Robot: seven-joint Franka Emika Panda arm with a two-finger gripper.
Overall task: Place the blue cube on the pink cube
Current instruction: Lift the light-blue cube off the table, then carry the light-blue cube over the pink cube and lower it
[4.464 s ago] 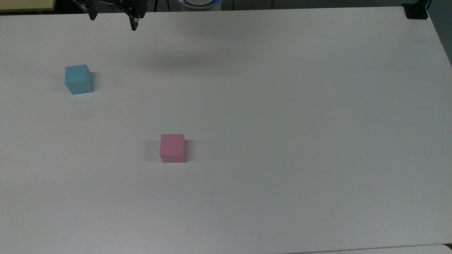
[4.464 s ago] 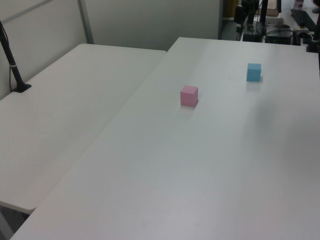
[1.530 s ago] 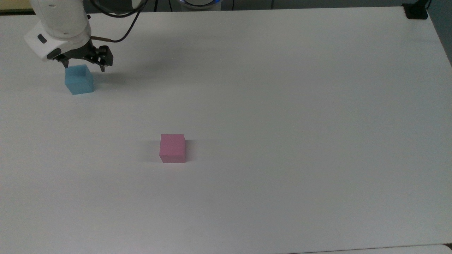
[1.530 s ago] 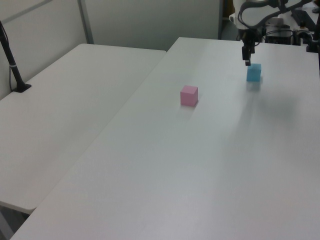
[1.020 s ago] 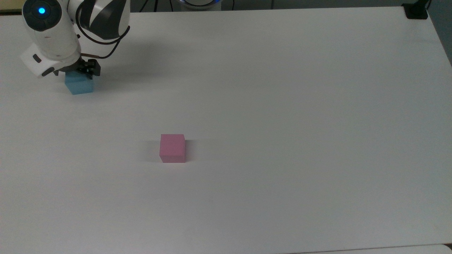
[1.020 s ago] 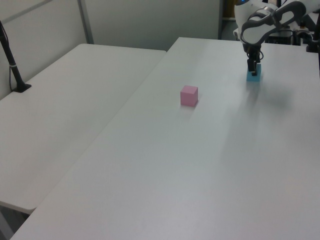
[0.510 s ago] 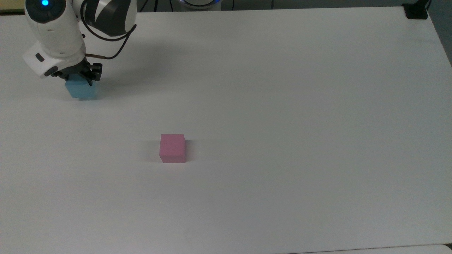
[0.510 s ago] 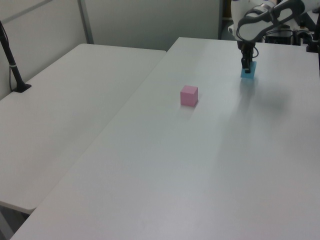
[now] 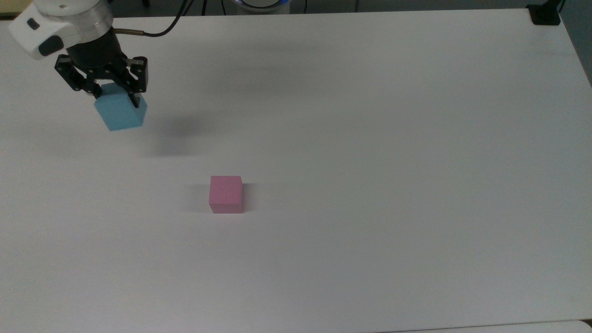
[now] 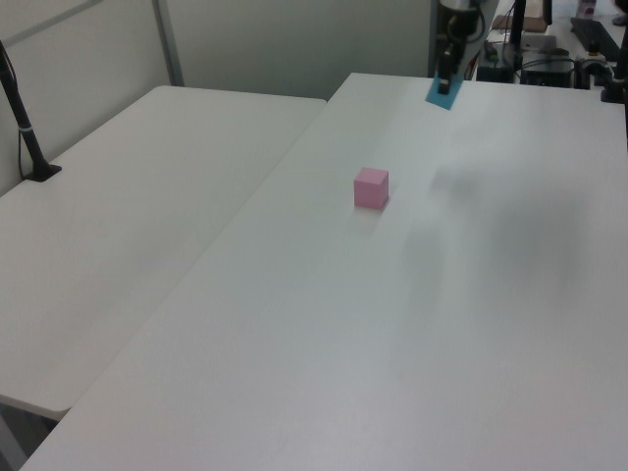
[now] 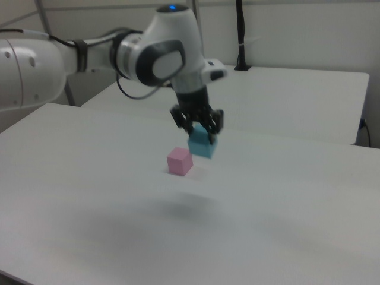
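My gripper (image 9: 114,101) is shut on the blue cube (image 9: 121,114) and holds it in the air above the white table (image 9: 370,138), its shadow lying on the surface below. The same gripper (image 11: 202,136) and blue cube (image 11: 202,146) hang high over the table in the right view, and the blue cube (image 10: 441,91) appears near the top of the left view. The pink cube (image 9: 225,194) sits alone on the table, below and to the right of the blue cube in the top view. The pink cube (image 10: 371,187) (image 11: 179,161) stands free of the gripper.
A second white table (image 10: 128,216) adjoins on the left view's left, with a black post and its clamp (image 10: 29,147) on it. A black clamp (image 9: 545,15) sits at the top view's upper right corner. The arm's white body (image 11: 89,53) reaches in from the right view's left.
The gripper closed on the blue cube and has lifted it off the table, carrying it slightly toward the pink cube. The pink cube has not moved.
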